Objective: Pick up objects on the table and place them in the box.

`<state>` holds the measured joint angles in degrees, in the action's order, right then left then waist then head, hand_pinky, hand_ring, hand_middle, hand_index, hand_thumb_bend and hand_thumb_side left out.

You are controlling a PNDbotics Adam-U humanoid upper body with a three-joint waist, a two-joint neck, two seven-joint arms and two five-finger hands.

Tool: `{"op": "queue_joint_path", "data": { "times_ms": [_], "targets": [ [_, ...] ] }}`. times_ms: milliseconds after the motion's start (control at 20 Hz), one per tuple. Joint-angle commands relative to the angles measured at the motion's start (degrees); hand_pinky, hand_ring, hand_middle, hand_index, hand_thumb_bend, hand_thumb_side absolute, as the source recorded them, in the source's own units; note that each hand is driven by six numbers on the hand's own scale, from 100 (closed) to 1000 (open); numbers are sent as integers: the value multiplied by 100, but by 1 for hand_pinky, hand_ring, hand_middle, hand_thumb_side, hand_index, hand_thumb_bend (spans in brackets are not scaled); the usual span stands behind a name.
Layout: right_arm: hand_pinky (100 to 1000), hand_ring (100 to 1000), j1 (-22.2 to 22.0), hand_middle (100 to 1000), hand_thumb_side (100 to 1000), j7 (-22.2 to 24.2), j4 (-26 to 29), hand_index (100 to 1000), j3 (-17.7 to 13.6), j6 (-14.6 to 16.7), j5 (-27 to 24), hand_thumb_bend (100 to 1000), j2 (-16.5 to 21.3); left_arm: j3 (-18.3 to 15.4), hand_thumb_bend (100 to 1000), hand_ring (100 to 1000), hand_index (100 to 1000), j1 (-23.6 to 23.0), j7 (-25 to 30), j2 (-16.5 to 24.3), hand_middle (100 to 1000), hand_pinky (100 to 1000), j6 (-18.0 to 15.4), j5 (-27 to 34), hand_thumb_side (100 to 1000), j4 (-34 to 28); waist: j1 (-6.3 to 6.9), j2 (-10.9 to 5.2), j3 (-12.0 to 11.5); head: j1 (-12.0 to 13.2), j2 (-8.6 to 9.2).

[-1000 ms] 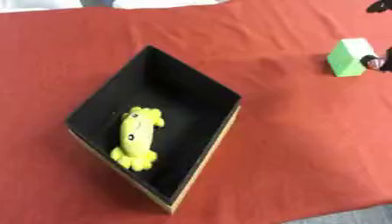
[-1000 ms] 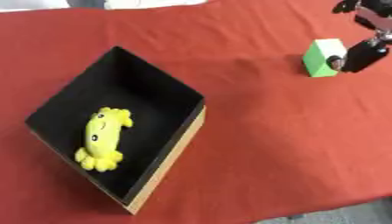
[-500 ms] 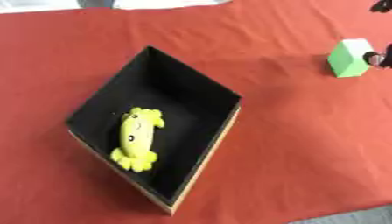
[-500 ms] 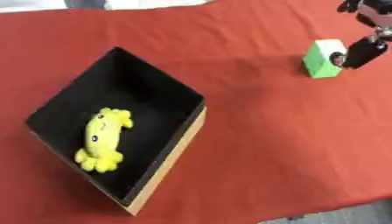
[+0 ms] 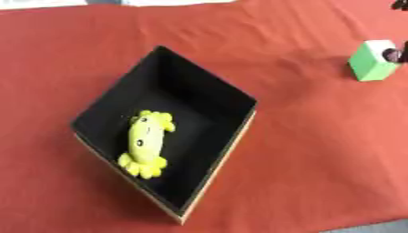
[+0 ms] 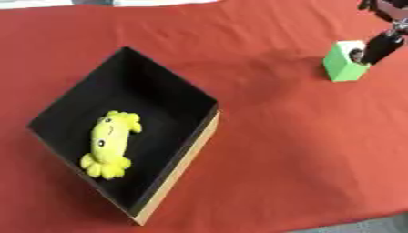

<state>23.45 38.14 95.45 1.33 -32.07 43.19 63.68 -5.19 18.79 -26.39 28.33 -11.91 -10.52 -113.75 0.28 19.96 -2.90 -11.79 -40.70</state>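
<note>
A black box (image 6: 171, 150) sits turned cornerwise on the red table (image 6: 271, 150), its near corner close to the table's front edge. A yellow plush toy (image 6: 109, 145) lies inside, toward the box's left wall. Well apart, near the far right edge, stands a green block (image 6: 343, 68). The right hand (image 6: 381, 45) comes in at the upper right corner, one dark finger touching the block's right side — whether it grips cannot be told. Bare red cloth lies between box and block.

Both eye views look steeply down; share box (image 5: 209, 81), red table (image 6: 271, 150).
</note>
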Motion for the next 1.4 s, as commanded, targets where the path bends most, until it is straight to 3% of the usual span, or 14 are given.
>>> {"op": "queue_joint_path", "data": {
  "times_ms": [50, 500, 800, 1400],
  "targets": [
    [929, 974, 118, 904, 100, 364, -237, 1000, -11, -50, 132, 453, 332, -15, 100, 842, 801, 75, 26, 210, 696, 527, -8, 6, 432, -84, -3, -82, -21, -40, 59],
    [936, 971, 69, 899, 100, 558, -264, 1000, -151, 300, -106, 464, 433, -34, 100, 844, 801, 23, 14, 232, 696, 526, 0, -7, 441, -84, -27, -50, 20, -10, 45],
    [938, 976, -1, 906, 109, 783, -345, 1000, -36, 402, -282, 487, 543, -29, 100, 846, 801, 24, 20, 235, 697, 524, 6, -5, 450, -84, -42, 4, 8, -36, 70],
    [934, 970, 430, 906, 122, 546, -875, 1000, 169, 489, -210, 509, 362, -15, 100, 847, 801, 65, 37, 234, 698, 523, -2, 7, 453, -84, -6, 110, -80, -151, 201]
  ]
}}
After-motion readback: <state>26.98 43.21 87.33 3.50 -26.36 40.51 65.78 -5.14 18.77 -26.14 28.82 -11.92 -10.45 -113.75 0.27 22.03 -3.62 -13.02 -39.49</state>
